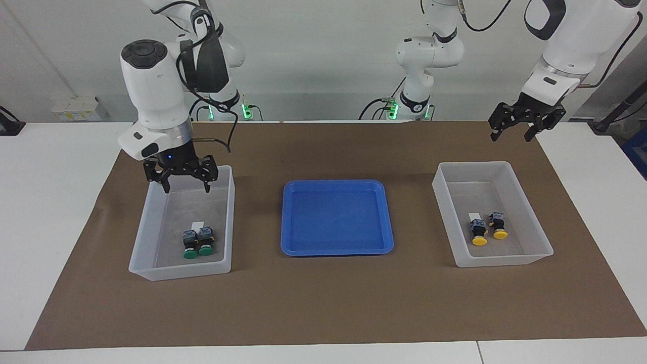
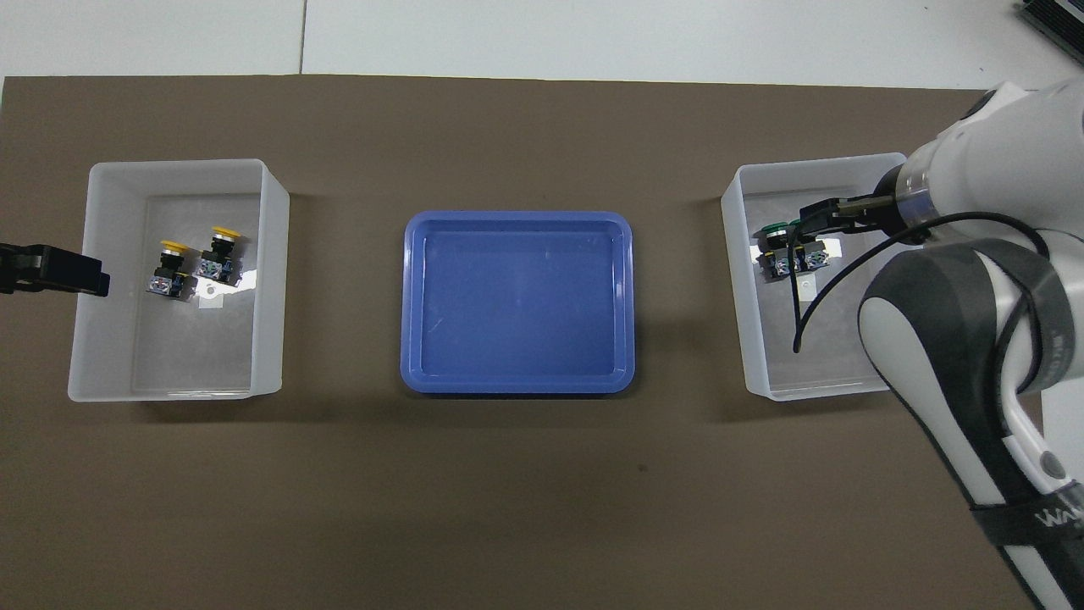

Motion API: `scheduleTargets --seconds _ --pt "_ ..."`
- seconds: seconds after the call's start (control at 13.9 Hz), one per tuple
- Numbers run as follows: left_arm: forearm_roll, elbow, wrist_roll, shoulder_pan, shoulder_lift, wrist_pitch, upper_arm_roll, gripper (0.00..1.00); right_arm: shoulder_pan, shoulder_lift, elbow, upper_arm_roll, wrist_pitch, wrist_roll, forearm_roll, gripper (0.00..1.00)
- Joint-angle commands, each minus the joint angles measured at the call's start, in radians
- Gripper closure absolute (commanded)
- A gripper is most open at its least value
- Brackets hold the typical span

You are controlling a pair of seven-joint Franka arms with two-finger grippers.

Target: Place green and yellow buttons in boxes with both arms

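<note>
Two green buttons (image 1: 198, 241) lie side by side in the box (image 1: 146, 222) at the right arm's end; they also show in the overhead view (image 2: 777, 247), in their box (image 2: 735, 280). My right gripper (image 1: 186, 189) hangs open and empty over that box, above its part away from the robot; it also shows in the overhead view (image 2: 809, 222). Two yellow buttons (image 1: 488, 230) lie in the box (image 1: 536, 222) at the left arm's end, also in the overhead view (image 2: 196, 258). My left gripper (image 1: 510, 136) is open, empty and raised over that box.
An empty shallow blue tray (image 1: 336, 217) sits midway between the two boxes on the brown mat (image 1: 323, 303). Each box has a small white label on its floor beside the buttons.
</note>
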Motion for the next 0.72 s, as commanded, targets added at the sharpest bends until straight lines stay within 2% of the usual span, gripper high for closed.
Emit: scheduleTargets --seconds 0.0,0.14,0.5,0.58,0.65 --pt "0.017 -0.035 -0.028 -0.009 -0.028 0.035 -0.001 0.0 -0.011 -0.003 0.049 0.012 -0.051 -0.027 0.033 0.0" --pt "0.017 -0.033 -0.021 -0.008 -0.028 0.038 -0.001 0.0 -0.014 0.001 0.063 0.012 -0.044 -0.026 0.04 0.0" --pt "0.008 -0.029 -0.019 -0.009 -0.025 0.067 -0.001 0.0 -0.028 -0.045 0.054 0.003 -0.081 -0.024 0.111 0.0" --pt "0.004 -0.029 -0.019 -0.009 -0.023 0.076 -0.001 0.0 -0.016 -0.075 0.049 -0.005 -0.105 -0.023 0.111 0.0" --pt "0.004 -0.029 -0.016 -0.009 -0.023 0.079 -0.003 0.0 0.024 -0.08 0.049 -0.049 -0.134 -0.021 0.111 0.0"
